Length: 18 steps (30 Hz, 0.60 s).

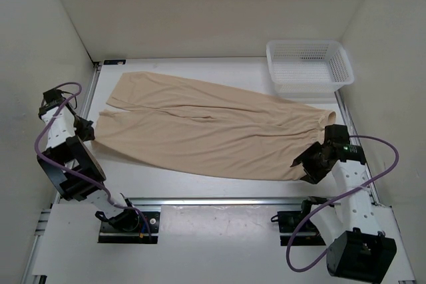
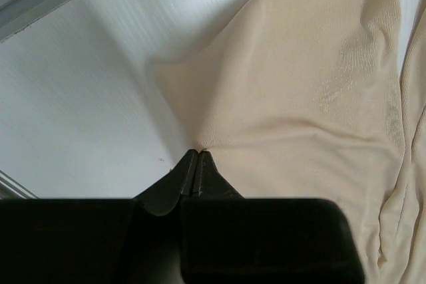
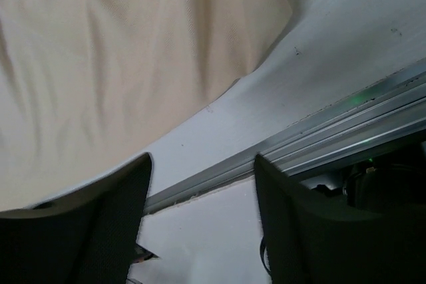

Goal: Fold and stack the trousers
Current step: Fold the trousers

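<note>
The step in hand looks like taking both near corners before the fold. The left claw (image 2: pixel 197 161) is pinched tight on a cuff corner of the trousers (image 1: pixel 213 131), and the cloth puckers into its tips. The right claw (image 3: pixel 203 187) stands wide and holds nothing, hovering over bare table (image 1: pixel 200 187) just off the waist's near edge. It should reach onto the hem and catch both layers, so the thin cloth lifts evenly. The trousers lie spread flat across the table.
</note>
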### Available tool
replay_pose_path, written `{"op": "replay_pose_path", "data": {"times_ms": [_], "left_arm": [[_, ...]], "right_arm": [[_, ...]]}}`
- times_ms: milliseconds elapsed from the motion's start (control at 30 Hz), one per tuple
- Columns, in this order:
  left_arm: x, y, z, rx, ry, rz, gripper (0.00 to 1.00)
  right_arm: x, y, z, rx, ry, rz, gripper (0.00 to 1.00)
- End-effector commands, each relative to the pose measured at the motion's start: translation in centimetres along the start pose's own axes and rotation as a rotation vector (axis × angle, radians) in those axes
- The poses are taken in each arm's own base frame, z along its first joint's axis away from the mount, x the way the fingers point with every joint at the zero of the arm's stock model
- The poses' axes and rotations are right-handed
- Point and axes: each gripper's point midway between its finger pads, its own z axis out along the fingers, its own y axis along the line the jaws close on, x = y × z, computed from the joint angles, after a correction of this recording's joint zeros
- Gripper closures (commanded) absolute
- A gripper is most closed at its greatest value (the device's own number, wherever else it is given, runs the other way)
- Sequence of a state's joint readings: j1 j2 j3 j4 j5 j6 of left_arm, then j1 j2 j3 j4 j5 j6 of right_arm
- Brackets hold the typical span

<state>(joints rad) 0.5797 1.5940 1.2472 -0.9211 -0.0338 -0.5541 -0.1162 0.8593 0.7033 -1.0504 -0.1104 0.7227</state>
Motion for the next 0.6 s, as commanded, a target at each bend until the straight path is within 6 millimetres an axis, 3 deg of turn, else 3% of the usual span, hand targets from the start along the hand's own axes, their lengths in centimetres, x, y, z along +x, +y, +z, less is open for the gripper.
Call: {"op": "replay_pose_path", "data": {"times_ms": [0,100,267,433,567], "left_arm": [[-0.8,-0.9,-1.6,0.054,-0.032,0.001,0.90],[-1.0,-1.4,-2.2,0.082,-0.037,0.010,0.90],[-1.3,-1.8,-2.6,0.077,-0.044,0.011,0.90],[-1.6,-2.2,-2.8,0.087,-0.041,0.002,0.90],[-2.0,-2.2,-3.0,0.083,-0.056,0.011,0.90]], "right_arm": [[-0.7,0.6,0.7,-0.002,-0.025,0.123,0.43],[-0.6,-0.1,1.7,0.030,-0.034,0.189,0.54],[-1.4,-1.4,3.5,0.125,-0.042,0.215,0.52],[-2.6,-0.9,5.3,0.107,-0.071,0.231,0.51],[-3.3,-1.1,6.7,0.135,-0.074,0.220,0.43]]}}
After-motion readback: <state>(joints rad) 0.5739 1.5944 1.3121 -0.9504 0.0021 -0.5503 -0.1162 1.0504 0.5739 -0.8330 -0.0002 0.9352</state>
